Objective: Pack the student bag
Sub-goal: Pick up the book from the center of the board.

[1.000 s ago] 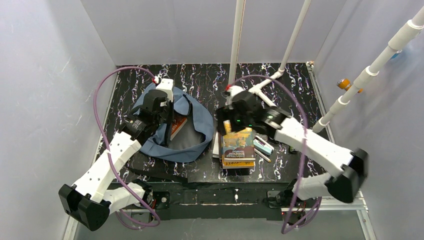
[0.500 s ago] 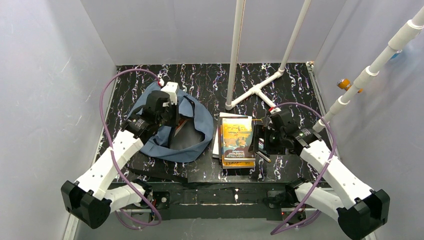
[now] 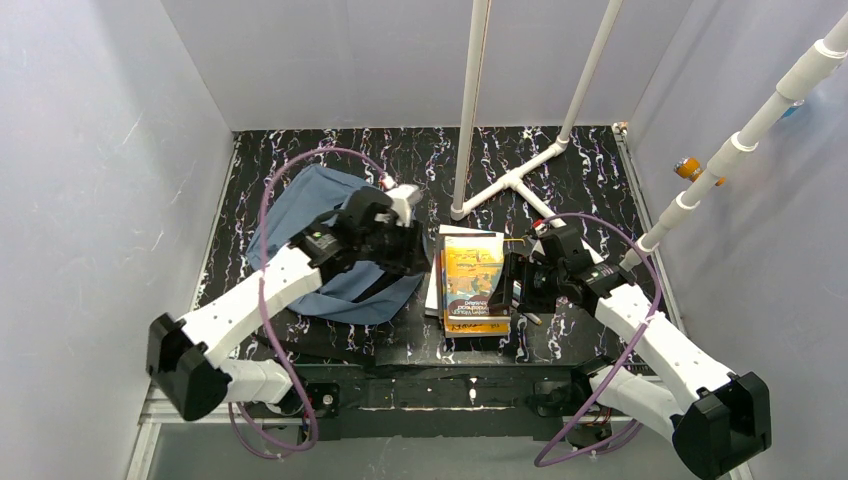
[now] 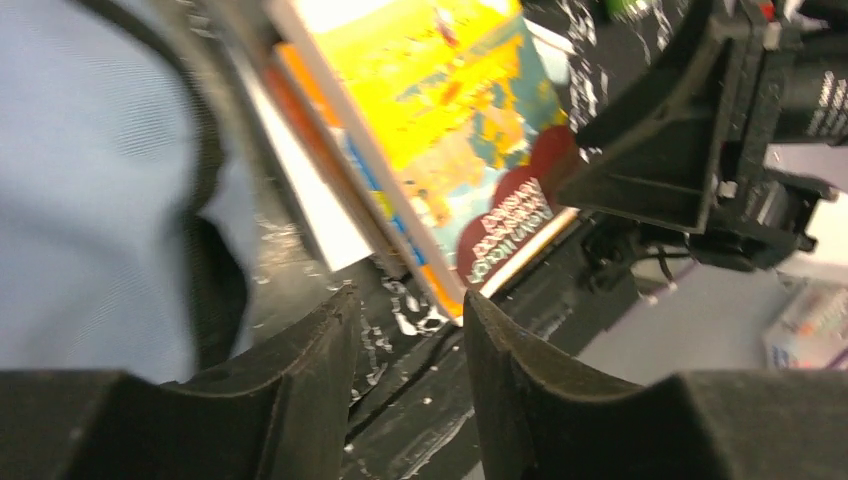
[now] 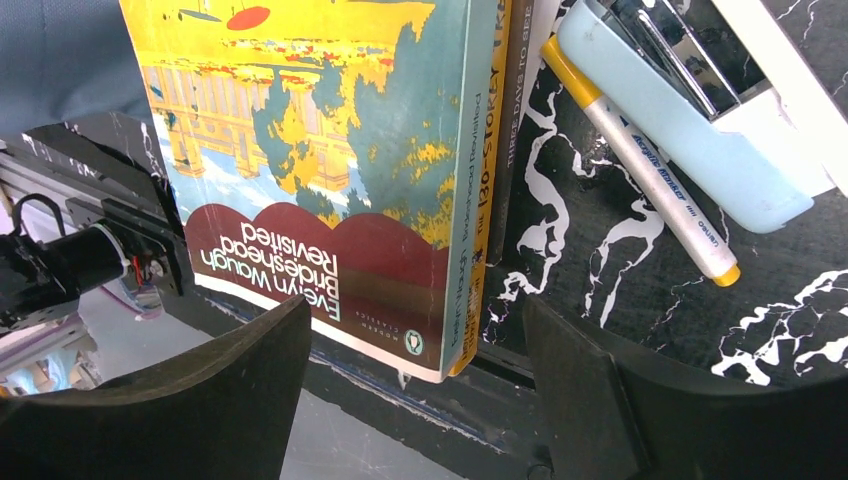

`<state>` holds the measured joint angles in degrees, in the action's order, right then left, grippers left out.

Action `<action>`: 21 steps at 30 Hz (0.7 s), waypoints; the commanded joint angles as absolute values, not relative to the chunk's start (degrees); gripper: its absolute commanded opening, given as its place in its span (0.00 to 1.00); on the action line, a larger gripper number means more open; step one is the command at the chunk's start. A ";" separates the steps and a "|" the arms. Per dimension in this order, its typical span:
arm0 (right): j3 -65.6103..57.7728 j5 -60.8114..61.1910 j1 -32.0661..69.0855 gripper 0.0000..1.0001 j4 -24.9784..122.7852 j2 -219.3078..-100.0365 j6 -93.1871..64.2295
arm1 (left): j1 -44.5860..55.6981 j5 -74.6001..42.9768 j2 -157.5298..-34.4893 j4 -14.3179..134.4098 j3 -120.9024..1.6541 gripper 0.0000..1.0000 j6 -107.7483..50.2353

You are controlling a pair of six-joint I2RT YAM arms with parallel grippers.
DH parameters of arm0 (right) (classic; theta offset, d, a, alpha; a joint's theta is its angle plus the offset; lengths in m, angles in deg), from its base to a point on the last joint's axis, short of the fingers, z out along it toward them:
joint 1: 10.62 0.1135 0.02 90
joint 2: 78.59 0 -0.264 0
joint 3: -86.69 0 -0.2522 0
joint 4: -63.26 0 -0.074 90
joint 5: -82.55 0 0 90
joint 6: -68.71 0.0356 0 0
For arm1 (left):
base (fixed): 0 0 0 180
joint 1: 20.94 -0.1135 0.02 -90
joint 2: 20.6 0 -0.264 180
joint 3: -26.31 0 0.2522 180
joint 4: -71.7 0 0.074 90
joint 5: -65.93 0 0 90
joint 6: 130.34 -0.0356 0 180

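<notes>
student bag (image 3: 300,205) is lying left of the book stack (image 3: 474,278); left gripper (image 4: 405,310) is hovering slightly parted, right gripper (image 5: 415,340) is gaping wide, both empty.

**Covered, cropped and blurred parts**
From above, the left arm (image 3: 290,275) covers the 3 o'clock side of the student bag (image 3: 300,200), and the lower books (image 3: 434,290) show only edges under the paperback (image 3: 474,280). The left wrist view is blurred mainly at the left. In the right wrist view, the blue stapler (image 5: 690,130) runs off the frame at 1 o'clock.
</notes>
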<state>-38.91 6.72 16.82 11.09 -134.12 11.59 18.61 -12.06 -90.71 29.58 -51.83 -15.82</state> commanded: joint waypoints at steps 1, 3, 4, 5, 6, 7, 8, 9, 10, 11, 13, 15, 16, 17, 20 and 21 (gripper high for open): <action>-40.31 8.85 16.37 0.82 15.07 -133.08 12.54 | 23.77 -5.76 -97.40 35.10 -54.28 0.38 -10.86; -40.97 9.09 16.30 0.79 15.91 -132.51 13.05 | 25.16 -4.69 -100.57 36.73 -54.54 0.36 -10.43; -41.14 9.15 16.28 0.79 16.20 -132.41 13.19 | 25.69 -4.50 -102.30 36.83 -54.84 0.35 -10.49; -41.41 9.30 16.28 0.79 16.45 -132.31 13.21 | 26.13 -4.32 -103.93 36.80 -55.18 0.34 -10.46; -41.67 9.52 16.28 0.79 16.67 -132.27 13.26 | 26.47 -3.96 -105.61 36.84 -55.41 0.33 -10.38; -41.86 9.68 16.21 0.79 16.80 -132.39 13.29 | 26.79 -3.82 -106.92 36.90 -55.66 0.33 -10.30; -42.13 9.92 16.19 0.79 16.99 -132.52 13.26 | 27.08 -3.72 -108.28 36.90 -55.76 0.31 -10.21; -42.31 10.30 16.19 0.79 17.12 -132.64 13.25 | 27.27 -3.69 -109.35 36.85 -55.87 0.30 -10.19; -42.54 10.88 16.19 0.79 17.43 -132.79 13.31 | 27.45 -3.79 -110.29 36.87 -55.89 0.29 -10.30; -42.79 11.40 16.19 0.78 18.09 -132.82 13.57 | 27.58 -3.95 -111.15 36.90 -55.87 0.28 -10.47; -42.94 12.09 16.17 0.78 18.64 -132.68 14.13 | 27.65 -4.79 -112.18 36.77 -55.34 0.24 -10.60; -43.04 12.70 16.10 0.77 19.25 -132.48 14.62 | 27.66 -5.46 -112.99 36.72 -54.66 0.21 -10.56; -43.19 13.06 16.10 0.77 19.56 -132.39 14.86 | 27.69 -5.71 -113.41 36.68 -54.32 0.20 -10.42; -43.41 13.58 16.10 0.77 20.04 -132.47 15.02 | 27.66 -5.85 -113.68 36.70 -54.01 0.19 -10.26; -43.15 14.90 16.10 0.73 20.07 -132.65 15.88 | 27.67 -5.70 -114.15 36.74 -52.98 0.16 -9.85; -42.81 15.26 16.10 0.72 20.21 -132.22 16.48 | 27.67 -5.70 -114.27 36.80 -52.70 0.16 -9.76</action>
